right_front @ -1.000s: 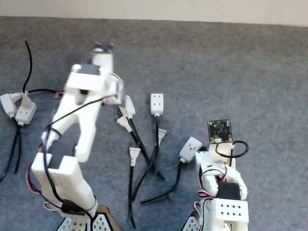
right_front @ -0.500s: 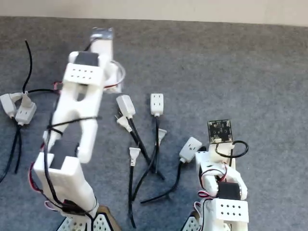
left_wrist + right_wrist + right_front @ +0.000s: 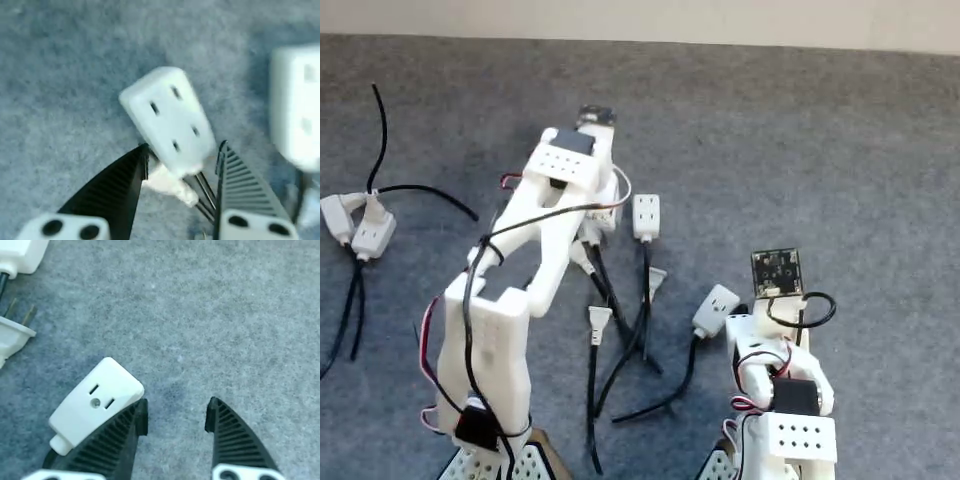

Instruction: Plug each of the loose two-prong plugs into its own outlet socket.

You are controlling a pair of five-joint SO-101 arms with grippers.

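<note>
— Left gripper (image 3: 183,147)?
— Partly open, clamped on nothing. Poised over the middle of the grey carpet (image 3: 840,130), with one black finger (image 3: 120,190) on either side of the cord end of a white socket block (image 3: 167,115). Cannot tell whether touching it.
— Under that block?
— A white two-prong plug (image 3: 172,182) with bare prongs, partly tucked beneath the cord end. Not inserted in any slot.
— Close by?
— A second socket block (image 3: 646,215), just right of the wrist of the left arm (image 3: 485,340), slots facing up.
— Right gripper (image 3: 176,407)?
— Open as well, holding nothing. Low over bare carpet at the near right, close to its own base. Just to the left of it, a white single-outlet socket (image 3: 97,402), lying flat with its face up. Cannot tell whether touching the nearest finger.
— Other loose plugs?
— Two more among the tangled black cords (image 3: 591,400) in the middle: a second plug (image 3: 599,320) on the near side, between the two arms, and a third plug (image 3: 657,280) a little farther and to the right, between the second socket block and the single-outlet socket. Both unplugged.
— And the left edge?
— Two white connector bodies (image 3: 355,225) lying against each other. Cannot tell whether mated.
</note>
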